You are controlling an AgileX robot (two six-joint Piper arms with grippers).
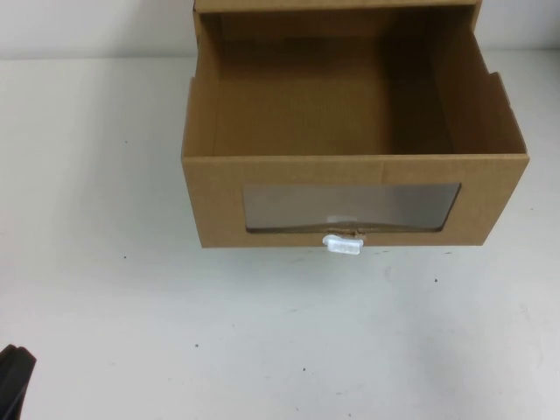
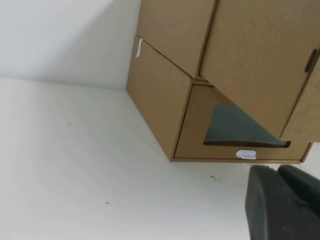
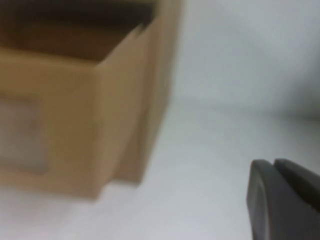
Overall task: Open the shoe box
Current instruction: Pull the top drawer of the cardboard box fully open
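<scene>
- The shoe box (image 1: 354,131) sits at the far middle of the white counter (image 1: 262,332), with its back toward the pale wall (image 1: 87,26)
- Its drawer (image 1: 302,114) stands pulled out toward the robot, open on top, so the brown cardboard floor and side walls are in plain sight
- The drawer's front panel carries a clear window (image 1: 350,207), and a small white pull tab (image 1: 342,244) sits at the panel's lower edge, just under the window
- The left end effector (image 2: 278,175) hangs over the counter on the box's left front side, well apart from the cardboard, its two black fingers (image 2: 260,200) pressed together on themselves
- A dark bit of the left arm (image 1: 13,385) shows at the near left corner of the high view
- The right end effector (image 3: 274,167) is outside the high view; its wrist view puts it off the box's right front corner, clear of the box, fingers together on themselves
</scene>
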